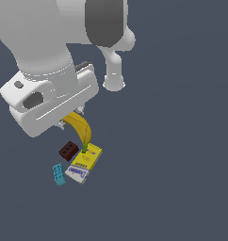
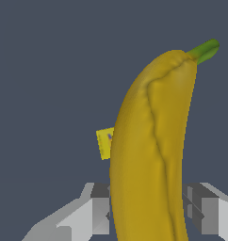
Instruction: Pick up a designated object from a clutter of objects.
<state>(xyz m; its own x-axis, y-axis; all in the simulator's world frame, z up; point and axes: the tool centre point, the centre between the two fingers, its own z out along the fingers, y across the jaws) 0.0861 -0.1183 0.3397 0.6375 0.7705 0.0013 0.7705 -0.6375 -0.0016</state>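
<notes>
the little teal block [image 1: 59,174] sits farthest to the exterior view's left, with the dark brown block [image 1: 68,150] near it. next comes the flat yellow and white box [image 1: 85,163]. the banana [image 1: 81,128] hangs over the box, its green tip [image 1: 84,150] pointing down at it. the gripper [image 2: 151,209] squeezes the banana from both sides.

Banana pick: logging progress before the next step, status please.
Gripper shut on banana. Green stem tip hangs over the yellow-white box. Brown block and teal block lie apart; nothing in the way.
</notes>
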